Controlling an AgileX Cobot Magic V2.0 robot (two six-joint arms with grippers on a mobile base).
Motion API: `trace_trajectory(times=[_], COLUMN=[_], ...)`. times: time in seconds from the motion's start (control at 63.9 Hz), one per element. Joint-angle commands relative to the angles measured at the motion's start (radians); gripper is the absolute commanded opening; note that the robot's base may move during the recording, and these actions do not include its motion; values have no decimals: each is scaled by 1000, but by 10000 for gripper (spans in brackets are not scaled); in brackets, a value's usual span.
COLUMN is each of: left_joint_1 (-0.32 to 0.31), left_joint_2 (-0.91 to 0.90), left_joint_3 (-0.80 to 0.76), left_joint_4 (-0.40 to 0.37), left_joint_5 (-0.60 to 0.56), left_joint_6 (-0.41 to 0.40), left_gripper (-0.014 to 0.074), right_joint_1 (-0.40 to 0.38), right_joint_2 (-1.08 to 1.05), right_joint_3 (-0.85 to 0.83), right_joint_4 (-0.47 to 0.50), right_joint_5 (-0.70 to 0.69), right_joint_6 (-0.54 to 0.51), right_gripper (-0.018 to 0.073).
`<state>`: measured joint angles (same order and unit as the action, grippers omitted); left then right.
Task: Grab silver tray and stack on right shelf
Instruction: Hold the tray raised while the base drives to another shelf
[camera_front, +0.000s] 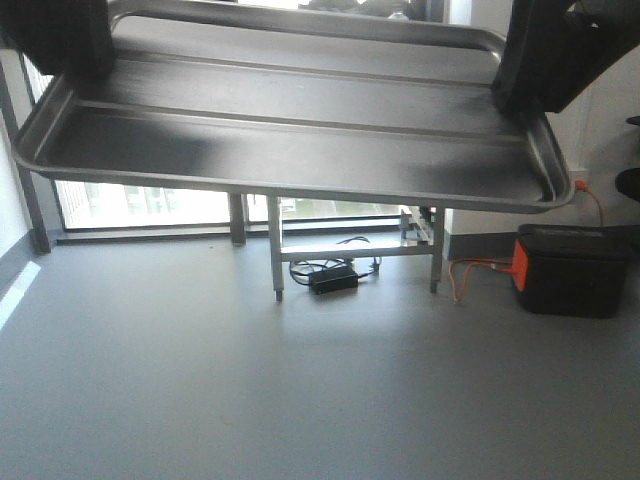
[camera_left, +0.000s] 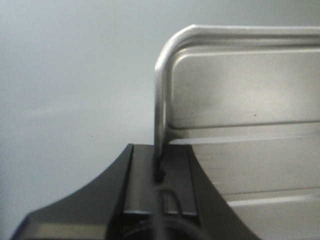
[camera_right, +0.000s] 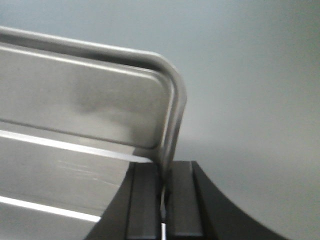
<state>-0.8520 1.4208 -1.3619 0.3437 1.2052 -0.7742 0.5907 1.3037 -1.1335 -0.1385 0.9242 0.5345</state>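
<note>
Progress, we judge, stands near halfway: the silver tray (camera_front: 290, 150) hangs in the air above the floor (camera_front: 300, 400), its end rims pinched by the left gripper (camera_left: 159, 172) and the right gripper (camera_right: 164, 175), both clamped on it. We see no shelf; stacking remains.

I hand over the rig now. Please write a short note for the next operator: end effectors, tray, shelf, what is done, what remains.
Left end effector: shut on the silver tray rim at one short end.
Right end effector: shut on the rim at the other end.
Tray: held in the air above the floor, open side up.
Done: grab and lift.
Left: bring it to the right shelf, which no view shows, and stack it there.
</note>
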Motion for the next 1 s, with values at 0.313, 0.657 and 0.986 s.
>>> trace_trajectory(times=[0.313, 0.657, 0.986], left_joint_1=[-9, -9, -9], left_joint_2=[-36, -36, -36], left_joint_3=[-31, -31, -31], left_joint_4=[33, 33, 33], left_joint_5=[-8, -8, -8], left_joint_6=[9, 9, 9], left_gripper=[-93, -93, -93], right_joint_1=[0, 0, 0], right_joint_2=[-31, -31, -31], right_joint_3=[-39, -39, -39], right_joint_4=[-28, -28, -28], right_joint_5=[-46, -46, -46], right_joint_6=[-23, -23, -23], right_gripper=[57, 57, 57])
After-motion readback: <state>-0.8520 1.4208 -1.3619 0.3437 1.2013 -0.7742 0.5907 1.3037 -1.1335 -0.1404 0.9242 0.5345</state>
